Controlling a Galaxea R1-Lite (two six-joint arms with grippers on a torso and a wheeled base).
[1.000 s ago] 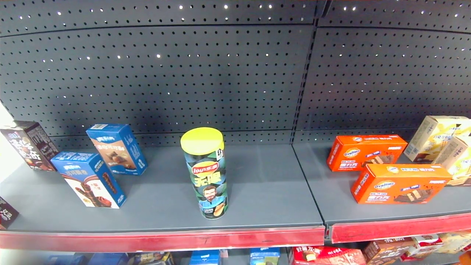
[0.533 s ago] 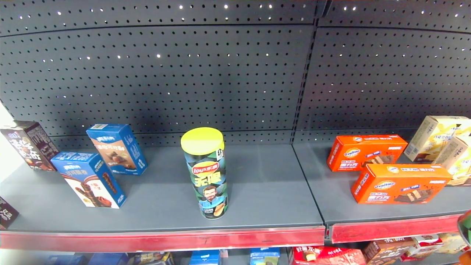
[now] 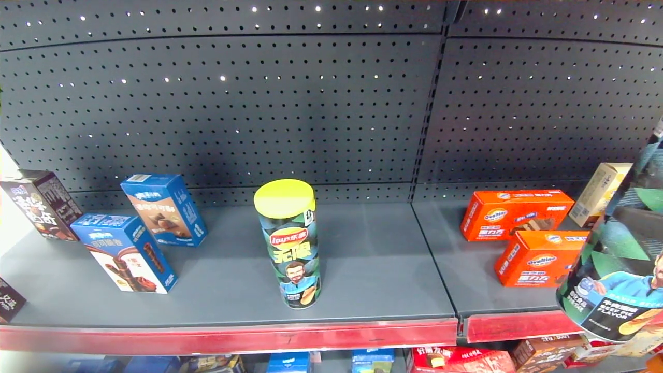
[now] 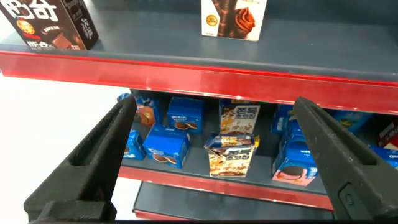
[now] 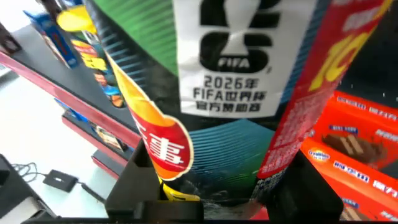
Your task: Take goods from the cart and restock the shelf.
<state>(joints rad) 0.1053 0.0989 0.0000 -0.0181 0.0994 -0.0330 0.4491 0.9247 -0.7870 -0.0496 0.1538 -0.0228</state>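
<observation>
A tall chips can [image 3: 288, 243] with a yellow lid stands upright in the middle of the grey shelf [image 3: 362, 259]. A second chips can [image 3: 616, 259] hangs tilted at the right edge of the head view, in front of the shelf's right bay. My right gripper [image 5: 217, 186] is shut on this can [image 5: 230, 93], one dark finger on each side of its lower body. My left gripper [image 4: 214, 109] is open and holds nothing, low in front of the red shelf edge [image 4: 199, 71], facing the lower shelf.
Two blue boxes [image 3: 164, 209] [image 3: 124, 252] and a dark box [image 3: 41, 204] stand on the shelf's left. Two orange boxes [image 3: 515, 214] [image 3: 538, 258] and a beige box [image 3: 601, 194] lie on the right bay. Bare shelf lies on both sides of the standing can. Small boxes [image 4: 168, 140] fill the lower shelf.
The held chips can has come up into the head view from the lower right and now covers part of the front orange box and the beige boxes. The shelf goods have not moved.
</observation>
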